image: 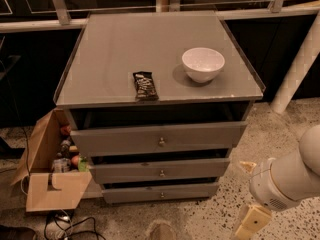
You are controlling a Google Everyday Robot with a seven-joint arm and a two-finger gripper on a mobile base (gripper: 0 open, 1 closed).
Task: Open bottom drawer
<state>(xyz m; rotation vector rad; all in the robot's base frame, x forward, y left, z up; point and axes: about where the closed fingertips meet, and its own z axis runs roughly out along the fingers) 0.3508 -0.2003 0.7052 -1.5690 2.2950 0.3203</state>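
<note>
The grey cabinet [120, 54] has three drawers stacked at its front. The bottom drawer [135, 193] is the lowest and shortest front, with a small brass knob [161, 195] at its centre. Its front looks nearly flush, just above the floor. My gripper [249, 194] hangs at the lower right, right of the cabinet and about level with the bottom drawer. It is apart from the drawer and touches nothing. Its cream fingers [253, 223] stand apart and hold nothing.
A white bowl [203, 64] and a dark snack bar [145, 85] lie on the cabinet top. An open cardboard box [55, 189] with bottles stands on the floor left of the drawers. Cables [60, 224] lie in front of it. A white post [300, 64] leans at right.
</note>
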